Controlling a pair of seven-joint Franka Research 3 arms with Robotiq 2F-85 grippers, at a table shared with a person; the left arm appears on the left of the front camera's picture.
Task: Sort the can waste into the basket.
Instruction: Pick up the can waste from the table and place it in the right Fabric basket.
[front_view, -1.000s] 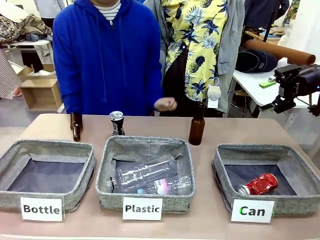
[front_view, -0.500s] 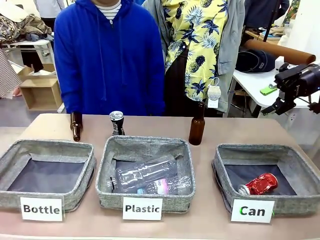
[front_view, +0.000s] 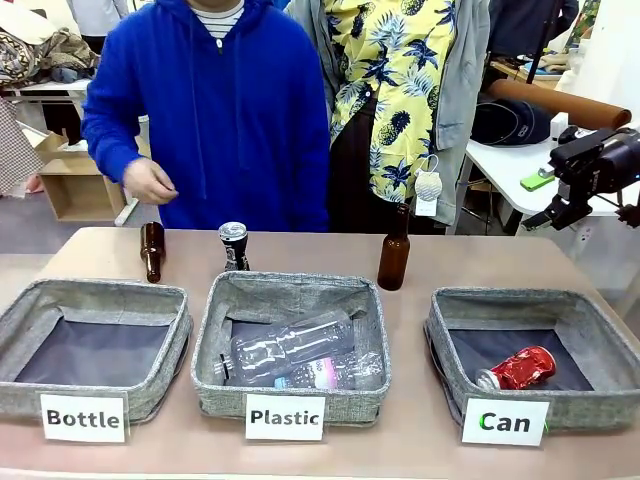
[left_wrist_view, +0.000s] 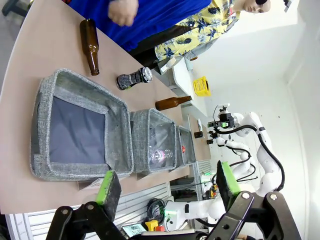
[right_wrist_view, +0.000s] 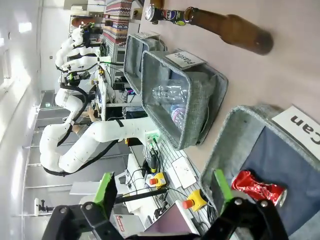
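Observation:
The crushed red can (front_view: 518, 368) lies in the front part of the grey "Can" basket (front_view: 445, 330), also seen as the red can (right_wrist_view: 257, 187) in that basket (right_wrist_view: 235, 131). The slim black can (front_view: 234, 246) with a silver top stands on the table behind the "Plastic" basket (front_view: 215, 330); the left wrist view shows this can (left_wrist_view: 134, 79) too. My right gripper (front_view: 562, 210) hangs high past the table's far right edge. Its fingers are wide apart around nothing (right_wrist_view: 163, 185). My left gripper (left_wrist_view: 167, 182) is open and empty, well back from the baskets.
One brown bottle (front_view: 152, 251) stands behind the "Bottle" basket (front_view: 20, 315), another (front_view: 394, 250) behind the gap between "Plastic" and "Can". Clear plastic bottles (front_view: 290, 350) lie in the "Plastic" basket. A person's hand (front_view: 150, 181) hovers above the left brown bottle.
The person's hand near the table's middle has withdrawn, and the other hand now hovers over the left brown bottle. My right gripper shifted slightly down a second ago, then held still.

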